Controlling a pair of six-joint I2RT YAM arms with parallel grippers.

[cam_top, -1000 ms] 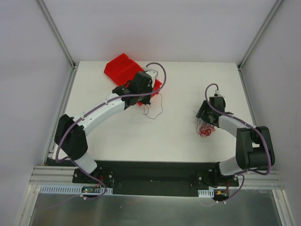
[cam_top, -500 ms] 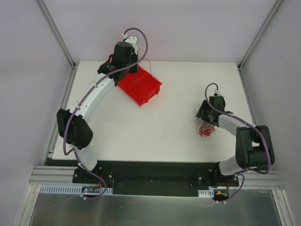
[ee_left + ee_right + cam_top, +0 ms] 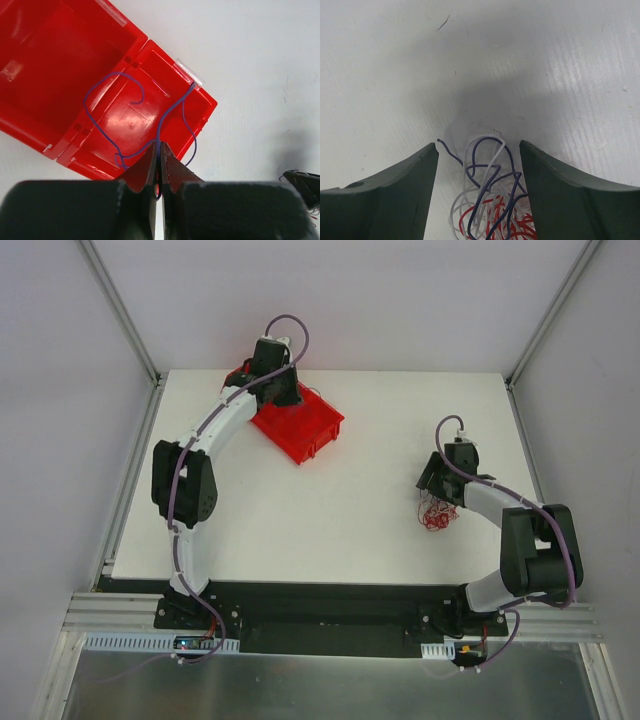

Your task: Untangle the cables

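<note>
A small tangle of thin red, white and purple cables (image 3: pixel 435 512) lies on the white table at the right. In the right wrist view the tangle (image 3: pixel 492 200) sits between the spread fingers of my right gripper (image 3: pixel 479 150), which is open around it. My left gripper (image 3: pixel 159 150) is shut on a single thin purple cable (image 3: pixel 170 112) and holds it over the red bin (image 3: pixel 65 65). The cable's loops hang across the bin's compartments. In the top view my left gripper (image 3: pixel 276 380) is at the back left, over the red bin (image 3: pixel 310 430).
The red plastic compartment bin stands at the back left of the table (image 3: pixel 350 520). Metal frame posts and white walls close in the left, right and back edges. Thick purple cables run along both arms.
My left arm has swung from the table's middle back and left, carrying the single cable over the red bin. The right arm and the tangle have not moved.
</note>
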